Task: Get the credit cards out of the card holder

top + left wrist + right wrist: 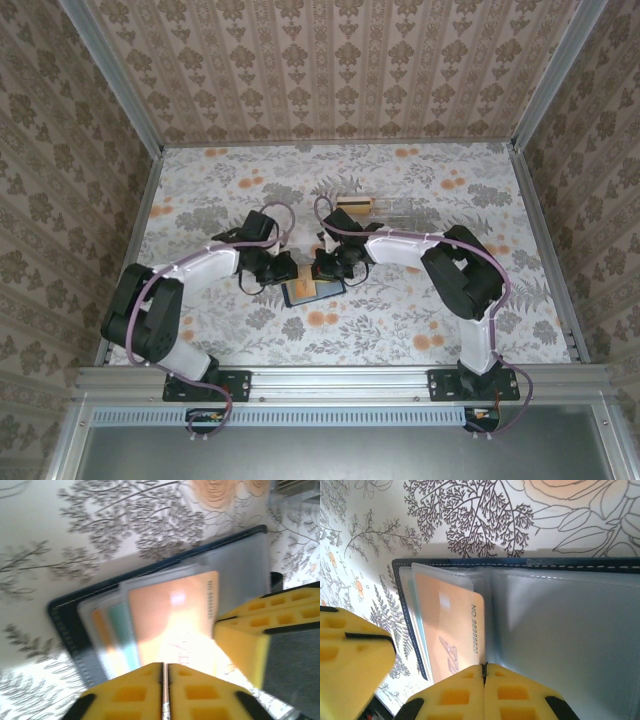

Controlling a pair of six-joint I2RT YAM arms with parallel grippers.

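While the left hand (165, 672) and right hand (484, 672) sit closed, the navy card holder (560, 640) lies open, orange card (451, 625) pocketed.

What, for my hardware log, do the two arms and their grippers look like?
Both the left arm and right arm have white links between bulky black joints, with a mauve cable looping along each. The left gripper and right gripper have bright yellow fingers moulded with square recesses and black trim.
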